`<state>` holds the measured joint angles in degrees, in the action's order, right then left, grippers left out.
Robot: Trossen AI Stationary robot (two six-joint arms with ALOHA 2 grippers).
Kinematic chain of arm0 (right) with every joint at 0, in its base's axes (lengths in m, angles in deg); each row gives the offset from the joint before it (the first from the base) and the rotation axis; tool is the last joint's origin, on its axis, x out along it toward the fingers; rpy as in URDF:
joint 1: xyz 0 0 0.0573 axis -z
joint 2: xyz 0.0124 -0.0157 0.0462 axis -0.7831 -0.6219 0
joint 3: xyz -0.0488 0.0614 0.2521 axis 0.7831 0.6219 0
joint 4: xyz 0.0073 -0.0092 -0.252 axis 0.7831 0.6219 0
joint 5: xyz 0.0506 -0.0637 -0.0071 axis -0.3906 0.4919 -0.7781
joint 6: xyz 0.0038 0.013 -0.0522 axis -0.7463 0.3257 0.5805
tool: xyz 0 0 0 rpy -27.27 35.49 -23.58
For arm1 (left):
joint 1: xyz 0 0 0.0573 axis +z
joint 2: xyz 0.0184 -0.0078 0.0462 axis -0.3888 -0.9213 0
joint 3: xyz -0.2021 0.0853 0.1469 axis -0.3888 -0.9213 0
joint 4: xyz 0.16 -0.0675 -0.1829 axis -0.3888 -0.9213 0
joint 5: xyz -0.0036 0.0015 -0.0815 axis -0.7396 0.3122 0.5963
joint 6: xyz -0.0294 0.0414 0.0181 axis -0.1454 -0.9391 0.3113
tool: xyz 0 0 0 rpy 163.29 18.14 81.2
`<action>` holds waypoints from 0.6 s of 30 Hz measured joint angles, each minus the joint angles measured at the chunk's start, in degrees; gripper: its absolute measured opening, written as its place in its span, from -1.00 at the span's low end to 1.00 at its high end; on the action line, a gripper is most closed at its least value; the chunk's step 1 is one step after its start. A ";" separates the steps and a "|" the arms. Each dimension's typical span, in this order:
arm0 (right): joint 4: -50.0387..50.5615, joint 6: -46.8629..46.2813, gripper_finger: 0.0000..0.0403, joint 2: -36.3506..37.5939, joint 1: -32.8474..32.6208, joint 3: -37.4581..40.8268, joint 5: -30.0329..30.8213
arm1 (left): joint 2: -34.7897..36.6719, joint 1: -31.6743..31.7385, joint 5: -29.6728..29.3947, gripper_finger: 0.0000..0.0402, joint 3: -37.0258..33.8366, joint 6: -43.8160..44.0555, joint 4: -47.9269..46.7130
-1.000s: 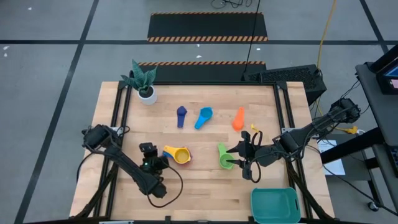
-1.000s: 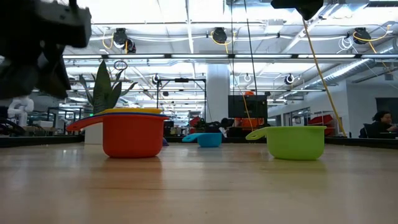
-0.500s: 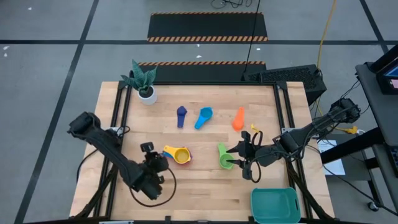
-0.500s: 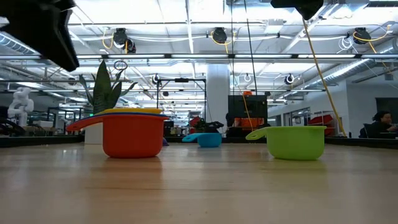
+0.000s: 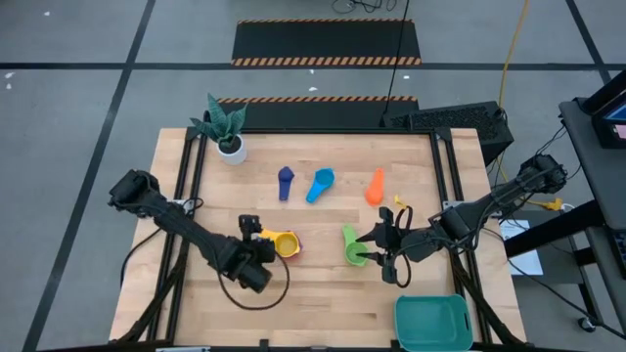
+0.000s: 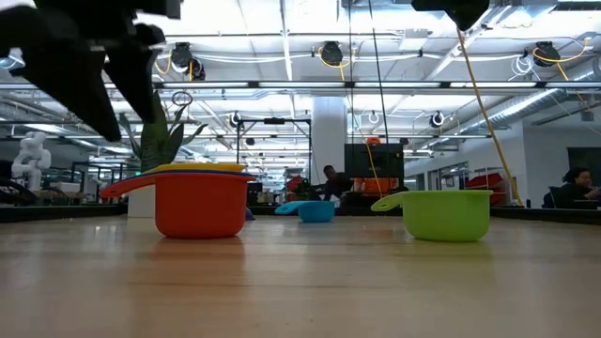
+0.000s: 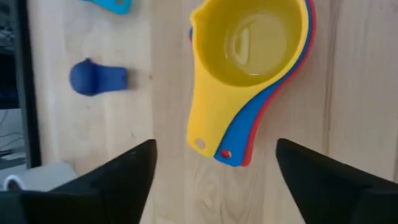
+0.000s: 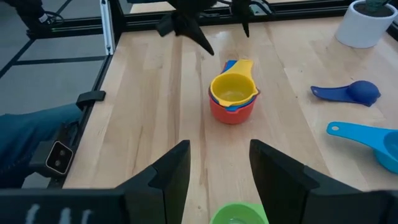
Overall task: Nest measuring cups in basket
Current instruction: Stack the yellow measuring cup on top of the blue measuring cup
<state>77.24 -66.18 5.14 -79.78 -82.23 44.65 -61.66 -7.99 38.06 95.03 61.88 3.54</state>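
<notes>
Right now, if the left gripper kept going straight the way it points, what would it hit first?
Most likely the stacked cups: the open left gripper hovers right over their handles, the yellow cup on top.

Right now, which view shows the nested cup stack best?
The left wrist view: it looks straight down into the stack, showing yellow over blue over red, handles fanned. The right wrist view shows it smaller and farther off, the high view tiny beside the left gripper, the low view side-on, mostly red.

Bright overhead lighting (soft shadows), blurred wrist foregrounds.
</notes>
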 joint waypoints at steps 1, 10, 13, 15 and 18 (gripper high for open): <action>0.02 0.00 -0.21 0.00 0.00 -0.01 0.00 | 0.00 0.57 0.75 0.71 -0.77 -0.95 1.14; 0.02 0.15 -0.21 0.00 0.00 -0.01 0.00 | -0.02 3.68 2.97 0.75 -5.49 -4.77 7.10; 0.02 0.17 -0.21 0.00 0.00 -0.01 -0.02 | -0.02 4.34 6.07 0.75 -6.82 -6.66 9.96; 0.02 0.15 -0.21 0.00 0.00 -0.01 -0.02 | -0.02 4.93 7.20 0.75 -8.08 -8.34 13.06; 0.02 0.17 -0.21 0.00 0.00 0.00 -0.02 | -0.02 6.16 7.24 0.75 -9.60 -9.52 15.43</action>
<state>77.26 -66.01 5.14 -79.78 -82.23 44.62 -61.68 -1.83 45.29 85.43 52.36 18.96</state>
